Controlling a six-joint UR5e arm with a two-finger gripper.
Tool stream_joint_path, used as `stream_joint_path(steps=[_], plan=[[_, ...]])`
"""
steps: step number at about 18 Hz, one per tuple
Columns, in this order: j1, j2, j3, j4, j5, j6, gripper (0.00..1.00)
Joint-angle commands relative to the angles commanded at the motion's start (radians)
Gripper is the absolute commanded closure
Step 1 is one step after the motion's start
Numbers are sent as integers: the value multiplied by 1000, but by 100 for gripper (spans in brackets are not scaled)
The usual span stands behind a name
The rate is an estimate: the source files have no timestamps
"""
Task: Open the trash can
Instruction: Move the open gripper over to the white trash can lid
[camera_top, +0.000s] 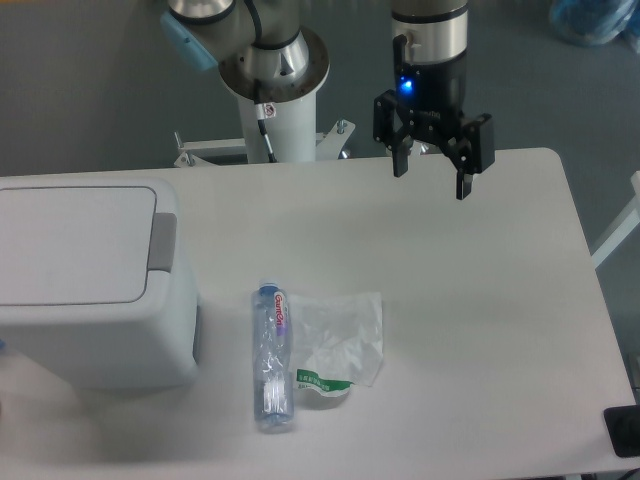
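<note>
The trash can (90, 290) is a large boxy white bin at the left of the table, its flat lid (70, 243) shut, with a grey push tab (164, 241) on the lid's right edge. My gripper (432, 186) hangs open and empty above the far right part of the table, well to the right of the can, its two black fingers (465, 180) pointing down and spread apart.
A clear plastic bottle (272, 356) lies on the table just to the right of the can. A clear plastic bag with green print (340, 340) lies beside it. The arm's white base (272, 90) stands behind the table. The table's right edge (590, 300) is near.
</note>
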Motion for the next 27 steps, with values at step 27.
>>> stream_joint_path(steps=[27], plan=[[-150, -34, 20, -2, -178, -751, 0]])
